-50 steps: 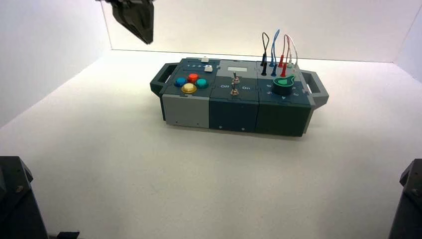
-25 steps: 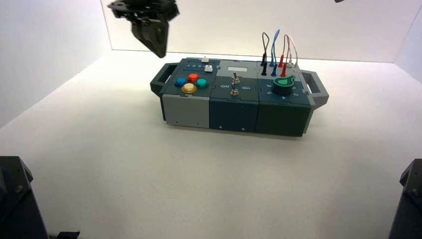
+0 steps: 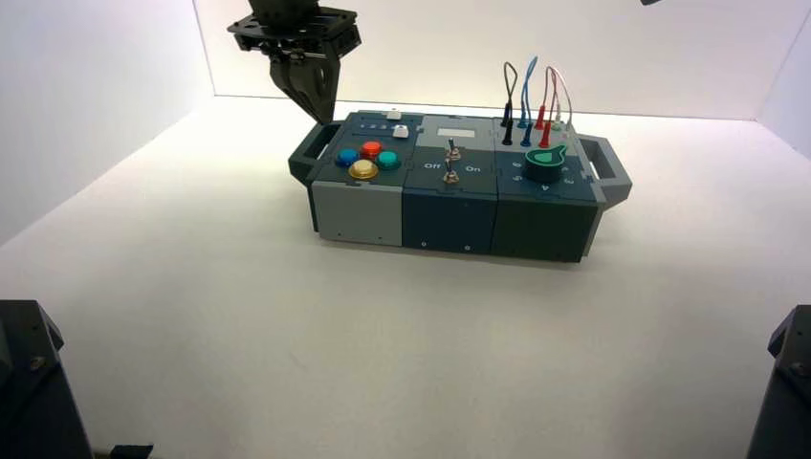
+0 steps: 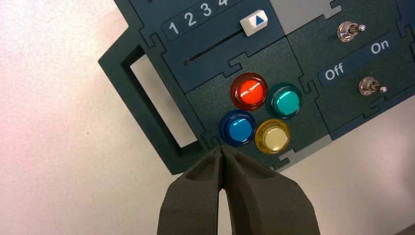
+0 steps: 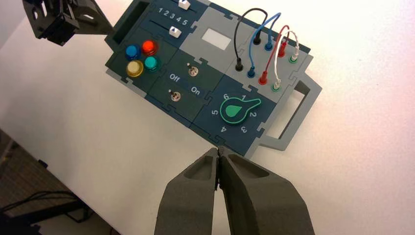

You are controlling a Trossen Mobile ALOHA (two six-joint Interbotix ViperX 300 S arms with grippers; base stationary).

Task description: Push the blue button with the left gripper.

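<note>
The high camera looked down from behind at the whole box (image 3: 459,186). Both wrist cameras faced it past their grippers, the left nearer; all shared the button cluster (image 4: 259,115).

left gripper (image 3: 316,105) hanging low, pointing down, jaws pinched together. right gripper (image 5: 219,152) raised, jaws closed to a point.

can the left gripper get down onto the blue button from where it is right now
Probably yes. The left gripper, fingers shut to a point, hangs by the box's left end; nothing lies between it and the blue button.
</note>
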